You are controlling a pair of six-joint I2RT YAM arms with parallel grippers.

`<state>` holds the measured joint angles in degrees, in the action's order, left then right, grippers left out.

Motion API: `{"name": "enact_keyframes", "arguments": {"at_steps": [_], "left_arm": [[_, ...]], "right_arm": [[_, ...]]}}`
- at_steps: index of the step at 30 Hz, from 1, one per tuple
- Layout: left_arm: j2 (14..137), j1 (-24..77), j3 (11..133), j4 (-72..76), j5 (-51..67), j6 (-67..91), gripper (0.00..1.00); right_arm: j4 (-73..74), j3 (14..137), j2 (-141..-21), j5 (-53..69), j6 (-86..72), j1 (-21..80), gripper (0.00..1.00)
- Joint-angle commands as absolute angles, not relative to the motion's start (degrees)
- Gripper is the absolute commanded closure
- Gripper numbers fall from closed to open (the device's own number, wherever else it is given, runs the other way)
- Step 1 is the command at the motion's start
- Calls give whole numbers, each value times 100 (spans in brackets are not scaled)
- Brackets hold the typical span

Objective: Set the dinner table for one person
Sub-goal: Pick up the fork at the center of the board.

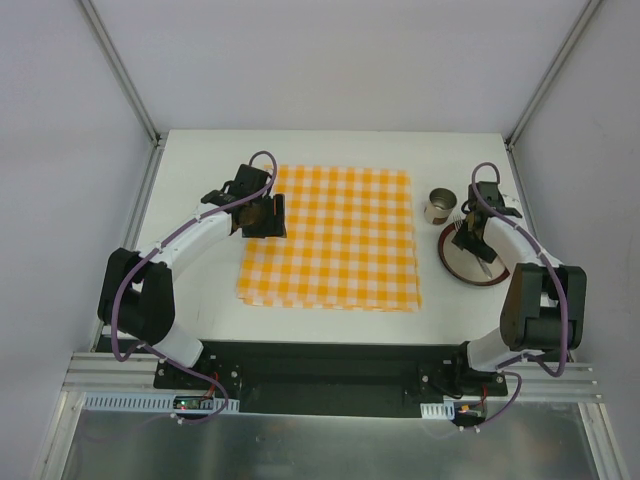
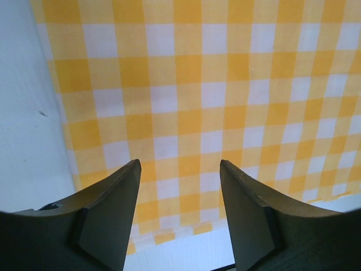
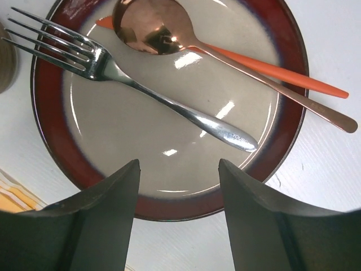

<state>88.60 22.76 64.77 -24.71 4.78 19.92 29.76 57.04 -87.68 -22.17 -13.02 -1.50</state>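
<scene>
Table-setting at an early stage: the white table (image 1: 200, 300) fills the middle of the top view, the arms' bases along its lower edge. At frame centre a checked cloth (image 1: 335, 240) lies spread flat on it, so the mat seems to be in place.

At centre right of the frame, off the cloth and near its right edge, sits a red-rimmed plate (image 3: 113, 141). It carries all the cutlery: a fork (image 3: 152, 93), a copper spoon (image 3: 152, 28) and an orange-handled piece (image 3: 282, 70) lying under the spoon. The right claw (image 3: 179, 164) hangs over the plate, jaws apart, holding nothing.

Just above the plate in the top view stands a small cup (image 1: 440, 206), also off the cloth. At the cloth's upper left the left claw (image 2: 179, 164) hovers over the checks, jaws apart and empty.

By this reading only the cloth is done. Left to do: plate onto the cloth, cutlery laid beside it, cup brought over.
</scene>
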Motion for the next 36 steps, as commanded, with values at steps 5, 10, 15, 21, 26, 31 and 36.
{"name": "enact_keyframes", "arguments": {"at_steps": [5, 10, 15, 21, 26, 31, 36], "left_arm": [[8956, 2224, 6557, -2505, 659, 1978, 42], [8982, 2224, 6574, -2487, 650, 1978, 42], [8947, 2224, 6609, -2452, 633, 1943, 42], [8947, 2224, 6645, -2452, 598, 1907, 43], [8965, 2224, 6645, -2443, 615, 1907, 43], [8947, 2224, 6645, -2443, 633, 1907, 42], [8903, 2224, 6636, -2452, 606, 1890, 42]], "right_arm": [[2865, 5353, -8218, -2154, -1565, -185, 39], [2962, 5379, -8279, -2206, -1512, -185, 39], [3190, 5528, -8578, -2241, -1512, -185, 39], [3191, 5502, -8763, -2057, -1468, -185, 43], [3190, 5458, -8693, -2170, -1503, -185, 46], [3278, 5616, -8763, -2311, -1564, -220, 45], [3296, 5774, -8982, -2355, -1573, -308, 44]]}}
